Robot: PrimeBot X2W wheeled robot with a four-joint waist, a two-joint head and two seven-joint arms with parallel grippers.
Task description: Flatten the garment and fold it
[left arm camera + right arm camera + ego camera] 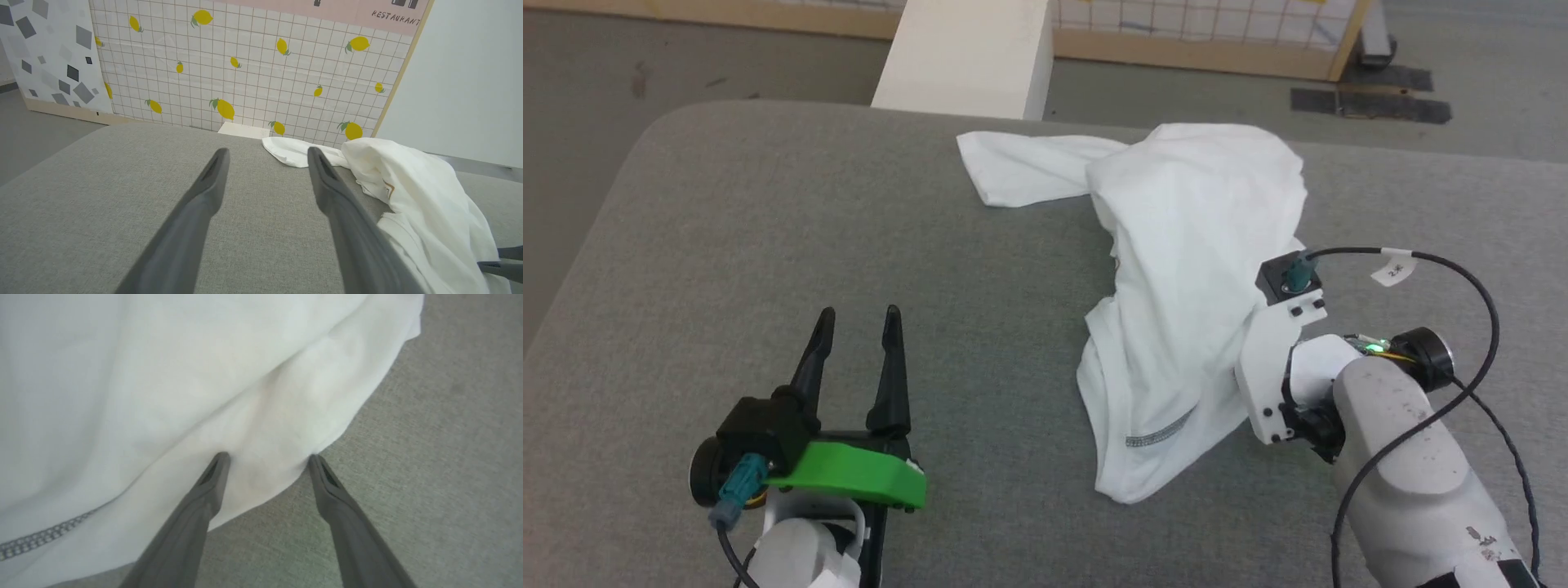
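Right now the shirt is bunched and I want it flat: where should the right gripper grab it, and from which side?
Probably the loose right edge of the shirt, coming low from the right along the grey surface. There the cloth lies thin and free rather than heaped, and the open right gripper has its fingertips at that rim.

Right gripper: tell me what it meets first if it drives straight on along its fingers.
The garment. The right gripper, jaws open, has its fingertips at the cloth's edge, with a rounded fold lying between them over the grey padded surface. Whether they touch it is unclear.
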